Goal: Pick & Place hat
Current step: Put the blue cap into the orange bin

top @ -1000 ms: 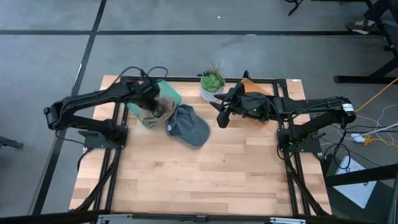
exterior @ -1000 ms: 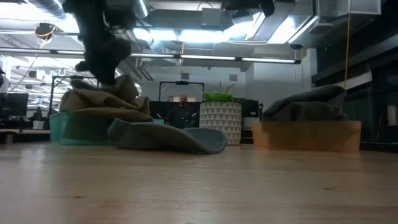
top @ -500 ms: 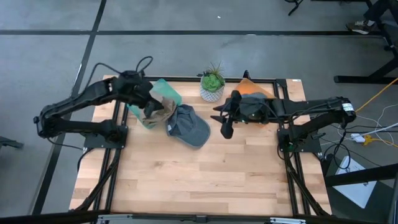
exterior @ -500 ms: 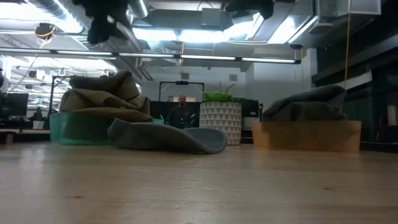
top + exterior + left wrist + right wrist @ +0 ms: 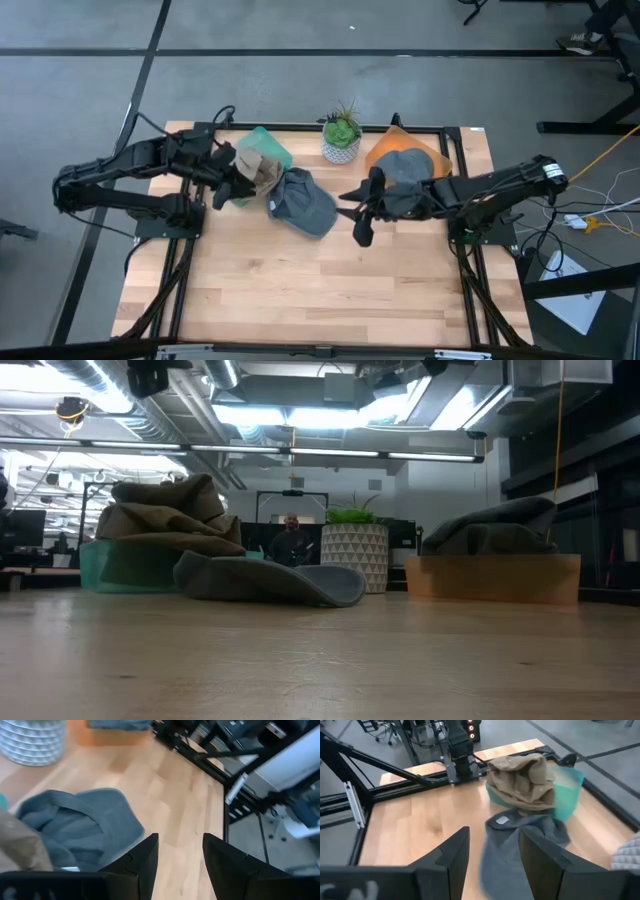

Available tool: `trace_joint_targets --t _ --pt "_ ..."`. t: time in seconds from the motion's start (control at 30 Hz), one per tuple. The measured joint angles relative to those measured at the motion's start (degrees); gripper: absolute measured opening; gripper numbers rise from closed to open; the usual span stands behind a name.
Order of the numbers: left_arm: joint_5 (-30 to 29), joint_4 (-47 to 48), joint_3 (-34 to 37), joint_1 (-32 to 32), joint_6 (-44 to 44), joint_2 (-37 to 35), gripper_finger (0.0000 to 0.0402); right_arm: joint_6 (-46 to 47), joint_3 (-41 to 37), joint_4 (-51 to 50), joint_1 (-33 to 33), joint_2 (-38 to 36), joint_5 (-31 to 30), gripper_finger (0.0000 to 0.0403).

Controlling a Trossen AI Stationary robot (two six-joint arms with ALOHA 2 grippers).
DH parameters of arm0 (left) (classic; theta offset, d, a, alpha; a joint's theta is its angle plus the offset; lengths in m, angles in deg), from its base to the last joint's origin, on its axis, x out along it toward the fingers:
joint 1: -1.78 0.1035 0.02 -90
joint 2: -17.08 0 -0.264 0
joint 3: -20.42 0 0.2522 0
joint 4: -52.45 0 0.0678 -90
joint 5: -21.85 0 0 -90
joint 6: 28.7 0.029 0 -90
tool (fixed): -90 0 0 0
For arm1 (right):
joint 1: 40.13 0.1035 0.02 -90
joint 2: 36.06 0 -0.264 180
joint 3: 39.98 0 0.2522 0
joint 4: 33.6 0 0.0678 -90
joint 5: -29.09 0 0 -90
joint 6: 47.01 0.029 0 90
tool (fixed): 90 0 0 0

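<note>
**Tan hat in the teal bin, both claws empty**

The tan hat (image 5: 257,168) sits in the teal bin (image 5: 268,148) near the worktop's (image 5: 320,290) far left corner (a grey hat (image 5: 303,203) lies beside it). The left claw (image 5: 222,190) hovers just beside the bin, fingers apart. The right claw (image 5: 362,210), also parted, hangs mid-worktop.

- My left gripper (image 5: 179,851) sits low in the shot, its two dark fingers (image 5: 139,858) apart with bare table (image 5: 175,795) showing between them, nothing held.
- Grey hat (image 5: 75,827) lies crumpled on the wood just beyond the fingers.
- A bit of tan hat (image 5: 20,845) overlaps its edge, right at the frame side.
- Ribbed white pot (image 5: 32,740) farther off, orange bin (image 5: 105,735) beside it with something grey inside.
- Black frame rail (image 5: 200,762) runs along the table edge.
</note>
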Motion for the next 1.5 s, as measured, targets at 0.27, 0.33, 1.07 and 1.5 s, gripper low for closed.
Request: trace_joint_targets --t 0.27,0.33,1.07,1.5 --pt "-2.77 -1.17 0.00 -9.21 1.20 0.23 0.0152 9.70 0.00 6.72 3.22 5.09 -0.14 0.0168" --pt "-2.80 -1.33 0.00 -11.97 0.39 0.22 0.0152 12.34 0.00 9.81 3.92 6.57 -0.16 0.0168" --pt "-17.02 -5.55 0.00 -35.17 -4.55 0.54 0.0152 21.32 0.00 19.37 8.78 16.52 0.11 0.0168" --pt "-21.77 -0.68 0.02 -39.66 7.51 9.55 0.0152 11.39 0.00 18.66 8.78 21.06 1.83 0.0168"
